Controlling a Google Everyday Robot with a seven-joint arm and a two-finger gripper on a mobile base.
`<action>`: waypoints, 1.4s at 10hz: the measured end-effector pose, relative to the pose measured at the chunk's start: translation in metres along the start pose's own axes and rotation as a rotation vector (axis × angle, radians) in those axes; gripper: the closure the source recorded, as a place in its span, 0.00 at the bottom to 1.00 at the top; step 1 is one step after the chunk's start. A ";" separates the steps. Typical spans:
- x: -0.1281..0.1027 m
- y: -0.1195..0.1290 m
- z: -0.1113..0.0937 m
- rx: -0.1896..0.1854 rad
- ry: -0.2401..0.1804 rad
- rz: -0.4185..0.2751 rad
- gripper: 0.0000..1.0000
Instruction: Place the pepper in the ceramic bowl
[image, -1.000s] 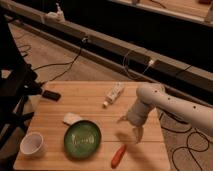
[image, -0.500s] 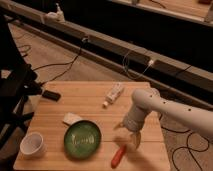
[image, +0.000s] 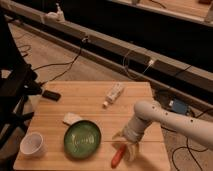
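Wooden tabletop (image: 90, 100), pale, plank-grained, seen from above and in front. Bowl (image: 82, 138): round, shallow, glossy green with a darker rim, set near the front edge, left of centre, nothing inside. Pepper (image: 118, 156): small, red-orange, tapered, lying flat on the tabletop just right of the bowl and apart from its rim, long axis running roughly front to back, lower end close to the front edge. Gripper (image: 126, 143): pale, coming down, still a little above the tabletop, directly over the pepper's upper end, jaws spread apart, one to the upper left and one to the lower right of that end, nothing lifted; contact between jaws and pepper not possible to tell. Arm (image: 170, 120): white, rounded casing, entering from the lower right and bending down to the gripper. Cup (image: 32, 144): small, white, upright, at the front left corner, well apart from the pepper. White scrap (image: 72, 118): flat, just behind the bowl, touching or nearly touching its rim. White bottle (image: 114, 93): lying on its side near the middle rear of the tabletop. Black slab (image: 50, 95): flat, at the left rear edge. Cables (image: 65, 62): dark, trailing across the floor behind.
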 end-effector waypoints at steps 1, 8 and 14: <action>0.000 0.003 0.010 -0.006 -0.017 0.005 0.21; 0.015 0.007 0.024 0.047 -0.005 0.039 0.85; 0.032 -0.005 -0.029 0.145 0.062 0.118 1.00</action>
